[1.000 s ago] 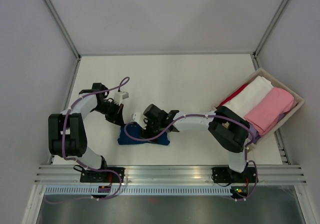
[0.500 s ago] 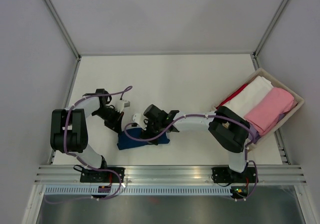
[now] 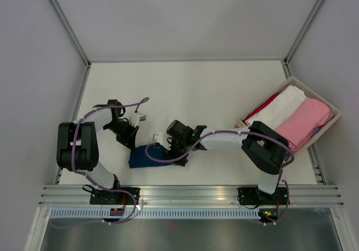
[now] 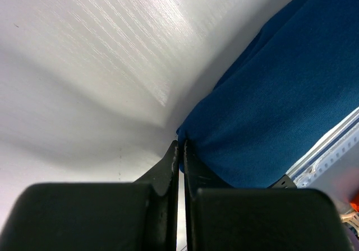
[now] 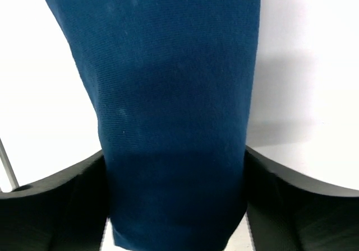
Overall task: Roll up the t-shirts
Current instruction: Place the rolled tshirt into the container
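Two tools meet at one navy knit shirt (image 3: 148,156), rolled into a soft ribbed tube on the near-left part of the smooth white worktop (image 3: 224,88). My right tool (image 5: 174,161) straddles it, fingers spread. My left tool (image 4: 180,150) is pressed together at its left end.

The top camera looks down from behind onto the whole table (image 3: 185,88). Both wrist cameras sit very close; all 3 views share the navy t-shirt (image 3: 147,156).
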Motion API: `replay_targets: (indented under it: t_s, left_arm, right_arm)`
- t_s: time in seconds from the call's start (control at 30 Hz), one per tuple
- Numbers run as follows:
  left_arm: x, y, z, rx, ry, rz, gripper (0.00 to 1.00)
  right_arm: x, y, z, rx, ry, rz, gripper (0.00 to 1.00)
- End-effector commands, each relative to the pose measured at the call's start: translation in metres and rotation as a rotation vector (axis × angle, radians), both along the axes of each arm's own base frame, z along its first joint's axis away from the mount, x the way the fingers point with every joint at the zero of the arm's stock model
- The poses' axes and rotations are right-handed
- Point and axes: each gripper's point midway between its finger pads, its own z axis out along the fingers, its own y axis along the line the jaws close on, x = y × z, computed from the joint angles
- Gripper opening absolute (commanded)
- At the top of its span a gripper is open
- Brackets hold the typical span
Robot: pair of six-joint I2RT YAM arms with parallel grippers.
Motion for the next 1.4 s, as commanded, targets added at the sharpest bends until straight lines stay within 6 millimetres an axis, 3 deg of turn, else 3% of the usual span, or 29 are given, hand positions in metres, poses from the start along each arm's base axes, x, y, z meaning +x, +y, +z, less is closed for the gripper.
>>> replay_targets:
  t_s: [0.0,0.1,0.17,0.23,0.27,0.3,0.43,0.6,0.7,0.93,1.03,1.17,1.23,1.33,1.37]
  left_arm:
    - [0.011,0.016,-0.005,0.076,-0.061,-0.056,0.02]
    - [0.016,0.017,-0.003,0.083,-0.067,-0.044,0.02]
    - [0.022,0.018,0.000,0.087,-0.076,-0.028,0.02]
    - [0.027,0.017,0.004,0.083,-0.089,-0.013,0.07]
    - [0.030,0.015,0.008,0.077,-0.102,-0.011,0.14]
    - [0.033,0.011,0.015,0.055,-0.128,-0.004,0.31]
    - [0.042,0.001,0.046,-0.014,-0.236,0.026,0.56]
    - [0.035,-0.009,0.074,-0.073,-0.304,0.058,0.65]
    - [0.029,-0.018,0.071,-0.109,-0.261,0.066,0.66]
    - [0.022,-0.030,0.039,-0.104,-0.103,0.054,0.63]
    - [0.023,-0.034,0.033,-0.125,-0.074,0.053,0.57]
    - [0.026,-0.040,0.039,-0.166,-0.093,0.040,0.22]
    - [0.031,-0.044,0.046,-0.189,-0.116,0.037,0.09]
    - [0.033,-0.045,0.050,-0.197,-0.127,0.035,0.02]
    - [0.033,-0.044,0.049,-0.194,-0.125,0.035,0.02]
  right_arm:
    - [-0.007,-0.019,-0.012,-0.072,0.025,0.003,0.83]
    - [-0.009,-0.021,-0.014,-0.079,0.030,0.002,0.58]
    - [-0.009,-0.019,-0.011,-0.065,0.030,0.002,0.50]
    - [-0.010,-0.019,-0.011,-0.058,0.037,-0.004,0.49]
    - [-0.012,-0.017,-0.010,-0.048,0.049,-0.015,0.49]
    - [-0.012,-0.016,-0.009,-0.040,0.057,-0.020,0.49]
    - [-0.014,-0.018,-0.011,-0.027,0.103,-0.092,0.44]
    - [-0.007,-0.035,-0.021,-0.030,0.152,-0.282,0.44]
    - [-0.001,-0.038,-0.021,-0.013,0.166,-0.364,0.41]
    - [0.011,-0.042,-0.017,-0.022,0.126,-0.453,0.41]
    - [0.015,-0.045,-0.016,-0.027,0.103,-0.462,0.52]
    - [0.025,-0.043,-0.007,-0.021,0.056,-0.462,0.70]
    - [0.033,-0.039,0.005,-0.016,0.003,-0.419,0.78]
    - [0.034,-0.029,0.022,-0.016,-0.093,-0.313,0.88]
    - [0.035,-0.024,0.030,-0.013,-0.139,-0.278,0.98]
